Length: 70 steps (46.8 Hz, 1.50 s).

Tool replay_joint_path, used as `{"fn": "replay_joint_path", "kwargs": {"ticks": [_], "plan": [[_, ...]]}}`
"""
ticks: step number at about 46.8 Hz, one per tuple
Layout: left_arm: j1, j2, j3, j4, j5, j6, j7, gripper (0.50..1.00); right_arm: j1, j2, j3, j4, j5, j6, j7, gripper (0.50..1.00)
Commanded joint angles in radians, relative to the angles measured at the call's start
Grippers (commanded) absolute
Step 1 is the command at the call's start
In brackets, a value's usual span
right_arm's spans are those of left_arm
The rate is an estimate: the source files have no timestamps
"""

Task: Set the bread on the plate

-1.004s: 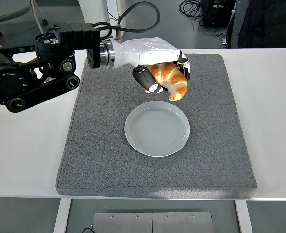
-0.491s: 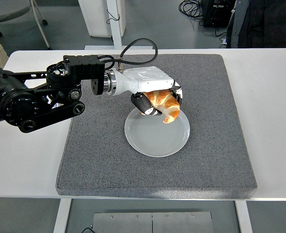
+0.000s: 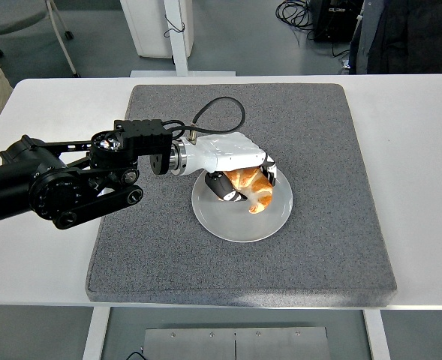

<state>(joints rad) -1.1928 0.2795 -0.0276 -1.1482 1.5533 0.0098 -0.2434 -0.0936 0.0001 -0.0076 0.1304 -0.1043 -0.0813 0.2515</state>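
Left hand (image 3: 245, 182) low, fingers apparently curled

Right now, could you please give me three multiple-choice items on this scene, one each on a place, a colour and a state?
1. Where is the croissant?
A. over the plate
B. on the bare white table
C. off the mat's right edge

2. What colour is the mat under the plate?
A. green
B. grey
C. red

3. What is the left robot hand doing?
A. resting open at the table edge
B. gripping the croissant
C. lifting the plate

Answers:
1. A, since the croissant sits within the plate's rim in the head view.
2. B, since the mat is speckled grey.
3. B, since the fingers curl around the croissant.
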Motion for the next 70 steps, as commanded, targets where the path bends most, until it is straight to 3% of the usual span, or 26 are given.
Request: {"fn": "replay_joint_path", "kwargs": {"ticks": [1, 9, 39, 40, 41, 42, 44, 46, 60, 70], "plan": [[0.001, -0.008, 0.024, 0.013, 0.004, 0.013, -0.002, 0.500, 0.000, 0.000, 0.000, 0.000, 0.000, 0.000, 0.000, 1.000], [0.001, -0.025, 0.080, 0.036, 0.002, 0.056, -0.004, 0.500, 0.000, 0.000, 0.000, 0.000, 0.000, 0.000, 0.000, 1.000], [0.022, -0.046, 0.089, 0.078, -0.013, 0.076, 0.000, 0.500, 0.000, 0.000, 0.000, 0.000, 0.000, 0.000, 0.000, 1.000], [0.021, -0.046, 0.089, 0.078, -0.016, 0.075, -0.002, 0.594, 0.000, 0.000, 0.000, 0.000, 0.000, 0.000, 0.000, 1.000], [0.021, -0.048, 0.089, 0.076, -0.018, 0.075, -0.002, 0.781, 0.000, 0.000, 0.000, 0.000, 0.000, 0.000, 0.000, 1.000], [0.021, -0.048, 0.087, 0.074, -0.018, 0.072, -0.004, 0.838, 0.000, 0.000, 0.000, 0.000, 0.001, 0.000, 0.000, 1.000], [0.019, -0.048, 0.086, 0.065, -0.021, 0.065, -0.010, 0.879, 0.000, 0.000, 0.000, 0.000, 0.000, -0.001, 0.000, 1.000], [0.021, -0.046, 0.087, 0.064, -0.032, 0.064, -0.010, 0.991, 0.000, 0.000, 0.000, 0.000, 0.000, 0.000, 0.000, 1.000], [0.001, -0.030, 0.087, 0.048, -0.044, 0.055, -0.013, 0.990, 0.000, 0.000, 0.000, 0.000, 0.000, 0.000, 0.000, 1.000], [-0.048, 0.018, 0.083, -0.036, -0.102, 0.010, -0.013, 0.990, 0.000, 0.000, 0.000, 0.000, 0.000, 0.000, 0.000, 1.000]]}}
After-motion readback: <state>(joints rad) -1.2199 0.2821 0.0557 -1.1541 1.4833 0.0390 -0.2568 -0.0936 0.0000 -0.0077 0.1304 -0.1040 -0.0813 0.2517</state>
